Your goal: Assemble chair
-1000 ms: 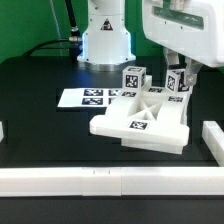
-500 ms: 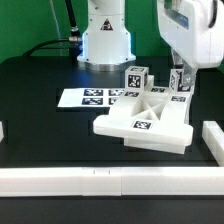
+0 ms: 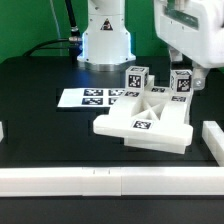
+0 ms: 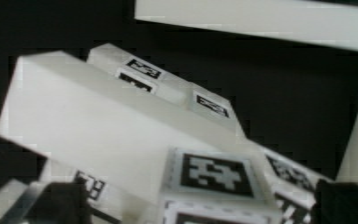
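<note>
One arm, one part-built chair (image 3: 143, 122), glossy white moulded plastic, blocky and hard-edged, resting on the black counter (image 3: 45, 125) toward the exterior view's right, just in front of the marker board (image 3: 84, 98). Seat block (image 3: 140, 125): broad slab with shallow diagonal ribs and a square black-and-white tag. Two upright leg bars: one (image 3: 134, 80) at the middle, one (image 3: 181, 84) at the exterior view's right, each capped with tags. Tool (image 3: 182, 74): jaws spread wide around the right bar's top, apparently gripping nothing. Step, by judgement: the right bar seems partly screwed in and let go. Next move likely calls for an open-jawed turn back around the same bar, then another grip to screw it further. White border rails (image 3: 100, 180) edge the counter.
</note>
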`<state>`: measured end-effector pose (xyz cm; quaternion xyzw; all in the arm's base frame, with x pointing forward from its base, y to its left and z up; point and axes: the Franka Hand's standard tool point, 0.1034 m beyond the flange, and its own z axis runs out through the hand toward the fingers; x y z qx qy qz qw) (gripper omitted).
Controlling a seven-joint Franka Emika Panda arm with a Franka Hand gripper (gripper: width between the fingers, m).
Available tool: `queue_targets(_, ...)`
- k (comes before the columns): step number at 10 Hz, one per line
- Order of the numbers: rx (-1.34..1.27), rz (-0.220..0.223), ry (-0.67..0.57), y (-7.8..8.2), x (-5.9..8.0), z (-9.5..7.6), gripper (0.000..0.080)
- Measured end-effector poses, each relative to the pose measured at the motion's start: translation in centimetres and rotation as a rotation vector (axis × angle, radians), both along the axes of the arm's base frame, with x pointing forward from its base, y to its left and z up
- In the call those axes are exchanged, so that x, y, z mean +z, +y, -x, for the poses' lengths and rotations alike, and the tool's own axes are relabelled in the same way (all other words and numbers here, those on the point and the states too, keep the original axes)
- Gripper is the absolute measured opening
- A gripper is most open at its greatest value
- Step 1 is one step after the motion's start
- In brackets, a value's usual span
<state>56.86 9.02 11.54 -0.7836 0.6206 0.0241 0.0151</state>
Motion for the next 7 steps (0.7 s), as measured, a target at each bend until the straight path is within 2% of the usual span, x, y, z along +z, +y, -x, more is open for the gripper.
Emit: queue_targets(7,0.588,-0.001,-0.014,0.21,0.21,0.02,0.0648)
